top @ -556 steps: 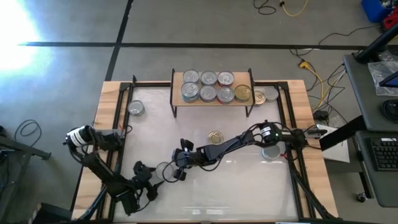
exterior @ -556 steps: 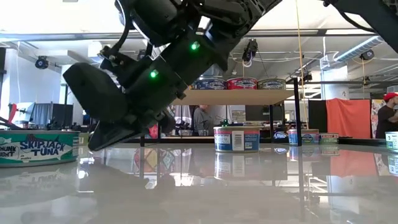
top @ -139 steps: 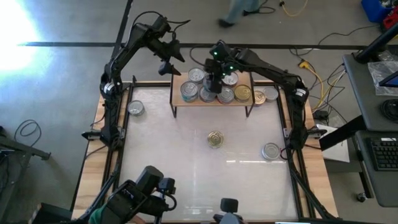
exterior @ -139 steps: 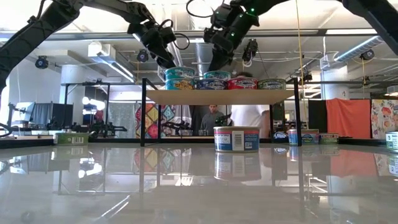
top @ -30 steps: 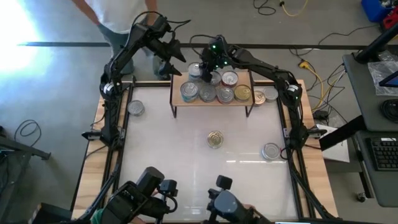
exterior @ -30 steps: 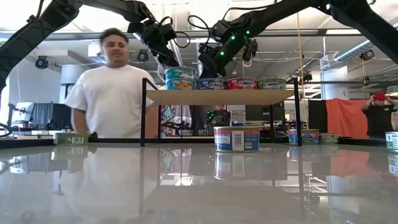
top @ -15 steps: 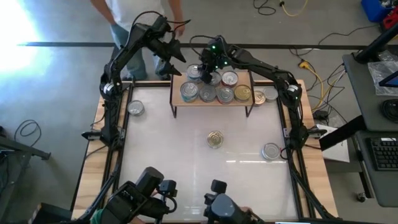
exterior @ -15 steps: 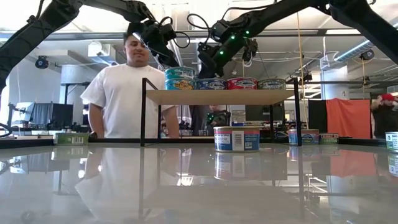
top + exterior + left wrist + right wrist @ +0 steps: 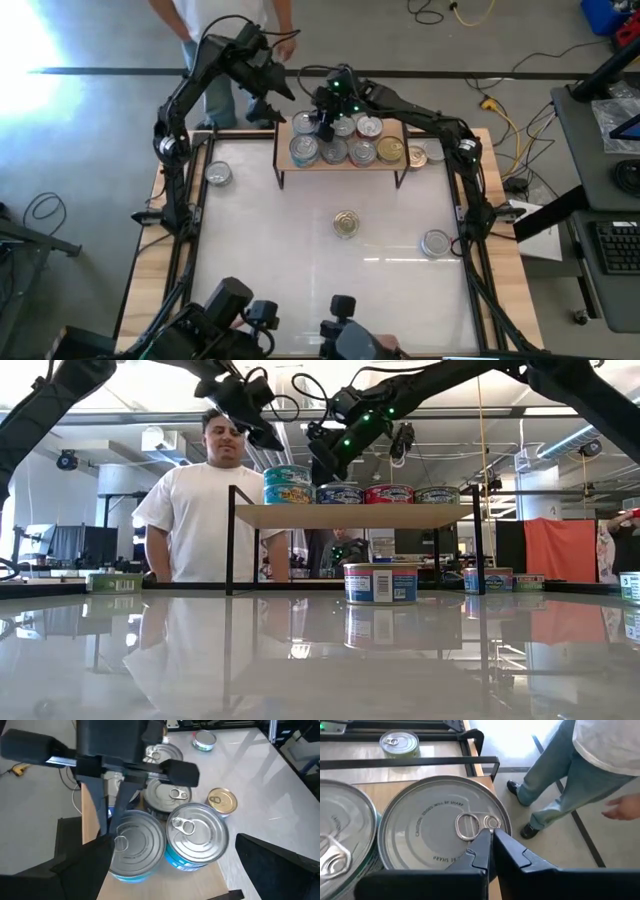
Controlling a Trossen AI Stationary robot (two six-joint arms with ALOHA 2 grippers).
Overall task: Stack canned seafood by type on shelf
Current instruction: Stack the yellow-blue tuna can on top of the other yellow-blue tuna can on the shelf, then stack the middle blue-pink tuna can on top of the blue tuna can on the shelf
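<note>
Movement over the shelf [image 9: 340, 166]: right gripper [image 9: 322, 122] now shifted from the back row's middle toward the left end, poised just above the silver-topped tin [image 9: 445, 820] at the back left corner. Fingertips [image 9: 490, 837] pressed together, gripping nothing, tips just over the pull tab. In the low view, hangs above the two-high stack [image 9: 288, 484] at the board's left end, one of two stacks up so far.

Left gripper [image 9: 268, 95] lifted a little higher than half a second ago, off the shelf's back left corner, fingers spread wide and empty.

Person in a white T-shirt [image 9: 215, 530] standing behind the table.

Judged from this: placement at the left end finished, hand free for another pickup. Loose tins waiting: gold-topped tin [image 9: 346, 222] mid-table, silver tin [image 9: 218, 173] near the left edge, another tin [image 9: 436, 242] at the right.
</note>
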